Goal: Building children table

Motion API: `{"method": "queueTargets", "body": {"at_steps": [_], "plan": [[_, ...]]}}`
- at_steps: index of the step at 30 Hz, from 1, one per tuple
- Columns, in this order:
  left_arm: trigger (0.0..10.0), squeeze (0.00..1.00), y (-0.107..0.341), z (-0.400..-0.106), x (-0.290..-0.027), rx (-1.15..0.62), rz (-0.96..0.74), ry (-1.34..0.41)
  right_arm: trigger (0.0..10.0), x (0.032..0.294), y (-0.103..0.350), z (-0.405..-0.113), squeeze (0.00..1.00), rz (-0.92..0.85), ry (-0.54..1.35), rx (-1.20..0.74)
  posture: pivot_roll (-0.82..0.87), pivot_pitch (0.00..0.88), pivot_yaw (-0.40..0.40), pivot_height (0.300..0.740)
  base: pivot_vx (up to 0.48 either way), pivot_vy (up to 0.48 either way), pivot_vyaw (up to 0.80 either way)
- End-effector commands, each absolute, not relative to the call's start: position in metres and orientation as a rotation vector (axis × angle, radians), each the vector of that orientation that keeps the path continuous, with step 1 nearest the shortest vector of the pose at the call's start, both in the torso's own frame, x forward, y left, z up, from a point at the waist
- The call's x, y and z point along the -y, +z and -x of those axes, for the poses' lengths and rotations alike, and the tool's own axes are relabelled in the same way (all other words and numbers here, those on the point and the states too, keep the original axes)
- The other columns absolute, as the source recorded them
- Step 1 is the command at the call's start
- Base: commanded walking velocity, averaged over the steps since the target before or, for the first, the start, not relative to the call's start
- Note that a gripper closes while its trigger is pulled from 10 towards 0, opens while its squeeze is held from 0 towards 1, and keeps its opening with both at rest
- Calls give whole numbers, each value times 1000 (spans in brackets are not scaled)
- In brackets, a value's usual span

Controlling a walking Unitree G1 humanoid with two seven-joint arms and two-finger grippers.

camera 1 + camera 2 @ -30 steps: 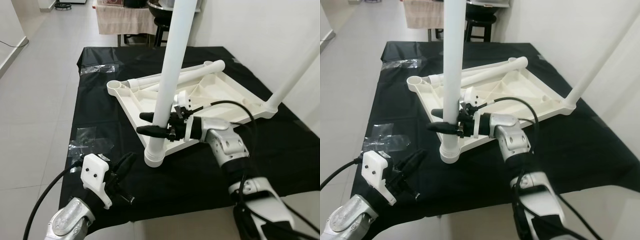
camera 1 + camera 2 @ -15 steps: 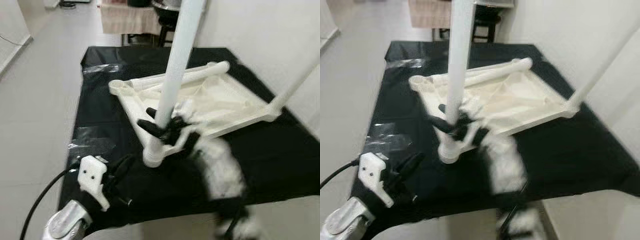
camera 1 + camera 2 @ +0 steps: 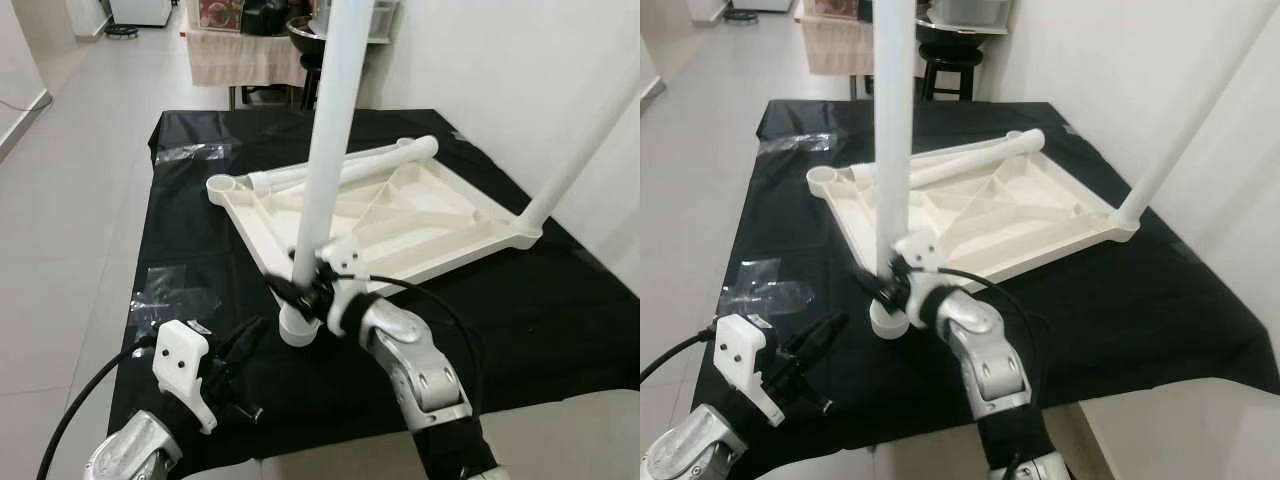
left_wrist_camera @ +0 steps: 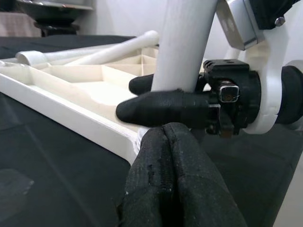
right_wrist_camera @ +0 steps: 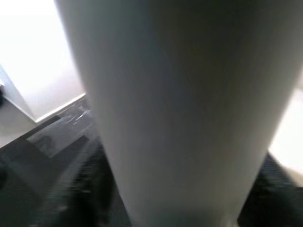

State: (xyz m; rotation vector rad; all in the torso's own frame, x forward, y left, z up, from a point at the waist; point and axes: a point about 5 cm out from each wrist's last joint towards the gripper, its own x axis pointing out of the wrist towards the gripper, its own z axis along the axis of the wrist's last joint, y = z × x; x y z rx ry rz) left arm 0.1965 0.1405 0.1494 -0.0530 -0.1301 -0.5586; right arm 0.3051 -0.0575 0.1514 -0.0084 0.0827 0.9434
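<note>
Two legs up so far on the upside-down tabletop (image 3: pixel 420 215) on the desk (image 3: pixel 560 300). Right end effector (image 3: pixel 290 290) clamps the near leg (image 3: pixel 325 150); left end effector (image 3: pixel 240 345) hangs closed, empty. Two legs lie loose, unfitted.

No readable text

No lettering, label, brand mark, number or sign can be made out on any surface in these views.
</note>
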Motion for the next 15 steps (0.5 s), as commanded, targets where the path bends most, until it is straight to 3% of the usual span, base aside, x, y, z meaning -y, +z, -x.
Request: {"method": "queueTargets", "body": {"at_steps": [1,2,3,11,12,13,14,15], "plan": [[10000,0,149,-197,-139,123,54,-568,10000,64,182,-313,1000,82,1181,49,118,91,-96,740,0,0,0],[10000,0,149,-197,-139,123,54,-568,10000,64,182,-313,1000,82,1181,49,118,91,-96,740,0,0,0],[10000,0,149,-197,-138,123,54,-569,10000,69,187,-318,0,126,1270,48,116,87,-95,740,0,0,0],[10000,0,148,-198,-138,121,53,-570,10000,87,205,-351,0,107,1377,-18,132,77,-100,740,0,0,0],[10000,0,148,-198,-138,121,52,-569,8980,89,204,-354,0,96,1388,-39,133,77,-98,740,0,0,0],[10000,0,148,-198,-137,120,52,-569,6784,90,203,-357,0,91,1394,-55,133,77,-98,740,0,0,0],[10000,0,148,-198,-137,120,52,-569,6784,90,203,-357,0,91,1394,-55,133,77,-98,740,0,0,0],[10000,0,147,-198,-137,119,52,-569,2667,91,200,-358,0,72,1398,-74,131,78,-93,740,0,0,0]]}}
